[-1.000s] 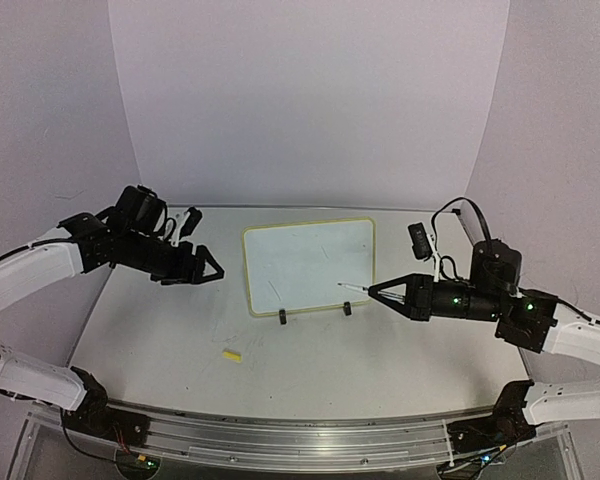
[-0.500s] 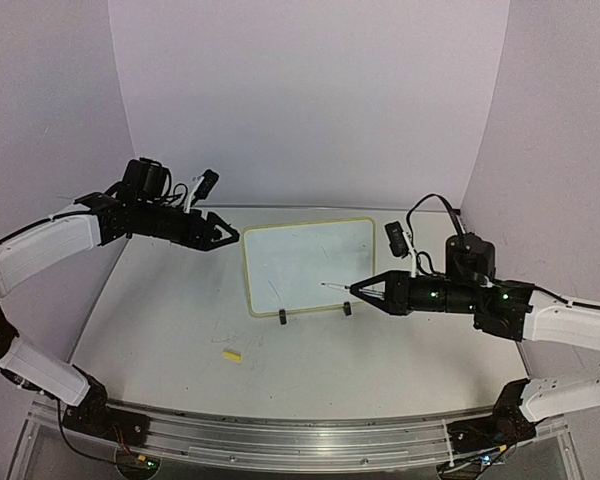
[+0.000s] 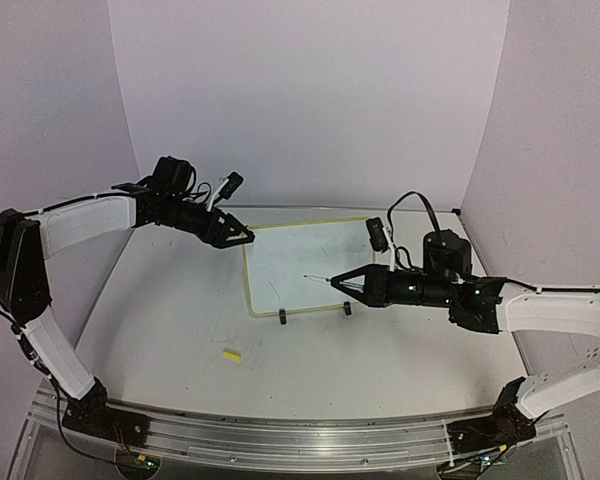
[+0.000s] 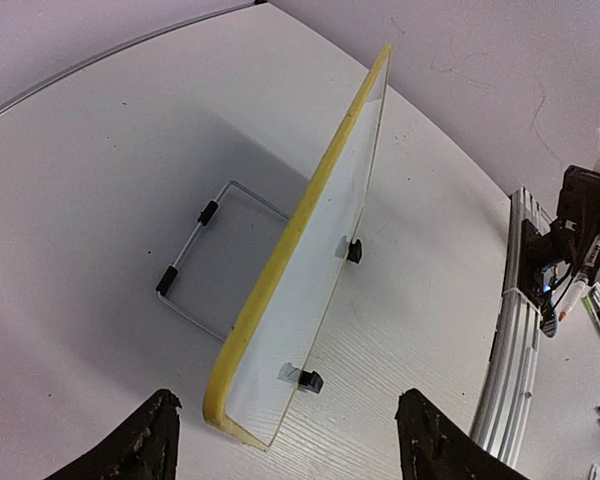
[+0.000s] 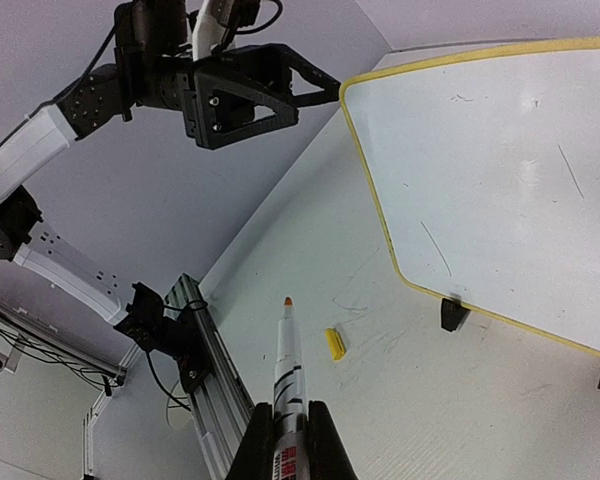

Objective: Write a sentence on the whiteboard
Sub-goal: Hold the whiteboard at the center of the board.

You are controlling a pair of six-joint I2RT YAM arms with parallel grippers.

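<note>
Right wrist: whiteboard point(image 5: 500, 170) beyond right tool's point(image 5: 290, 425) marker point(image 5: 285, 345)

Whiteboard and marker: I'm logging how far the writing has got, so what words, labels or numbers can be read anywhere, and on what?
whiteboard: no readable words, only a few faint strokes.
marker, held in the right claw: red print on the barrel, too blurred to read.
Nothing else legible shows in any view.
</note>
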